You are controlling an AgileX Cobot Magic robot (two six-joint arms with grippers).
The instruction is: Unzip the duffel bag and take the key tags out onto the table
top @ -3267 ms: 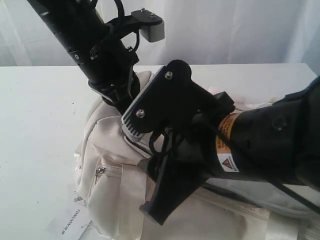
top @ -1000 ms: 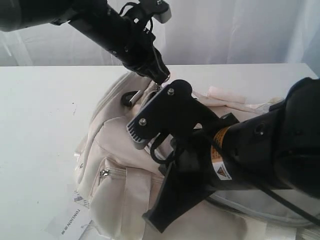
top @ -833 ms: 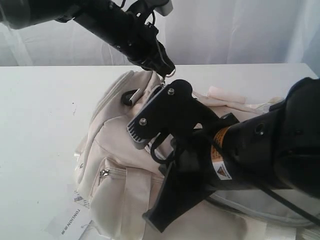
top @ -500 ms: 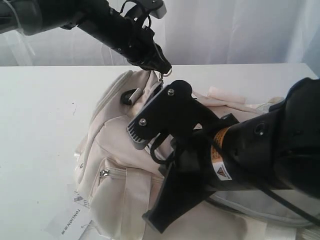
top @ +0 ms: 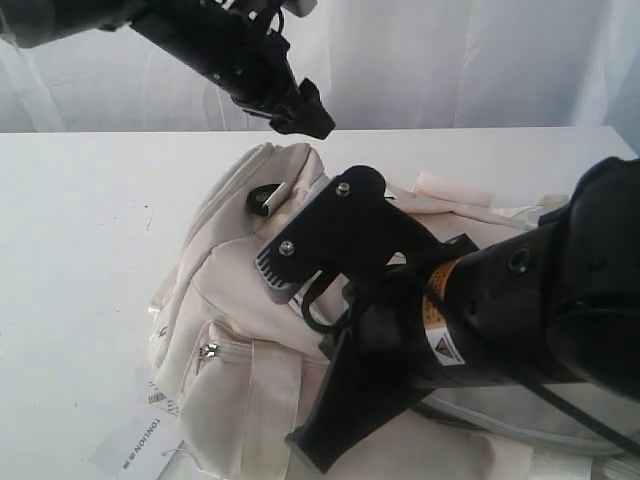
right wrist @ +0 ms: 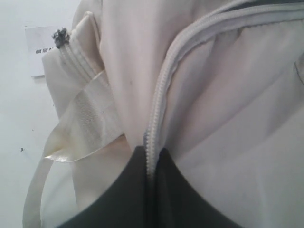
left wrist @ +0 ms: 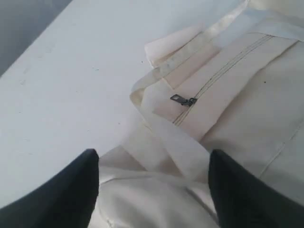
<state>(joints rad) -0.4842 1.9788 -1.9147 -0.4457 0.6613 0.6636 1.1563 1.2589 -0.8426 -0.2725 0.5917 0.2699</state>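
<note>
The cream-white duffel bag (top: 225,290) lies on the white table (top: 80,230). My right gripper (right wrist: 151,153) is shut on the bag's grey zipper edge (right wrist: 159,95); in the exterior view this gripper (top: 305,440) presses into the bag's near side. My left gripper (top: 305,118) hangs open just above the bag's far end. Through its wrist camera, the left gripper (left wrist: 152,159) has its fingers wide apart over cream fabric and a satin strap (left wrist: 175,137), with a small dark zipper pull (left wrist: 183,100) beyond them. The key tags are out of view.
A white paper label (top: 140,440) with printed text lies on the table by the bag's near left corner. A side pocket with a metal zip pull (top: 208,350) faces left. My bulky right arm (top: 500,300) covers much of the bag.
My left gripper has let go of the zipper pull it held up and has moved toward the table's far edge, now open. The right gripper has shut on the zipper edge.
</note>
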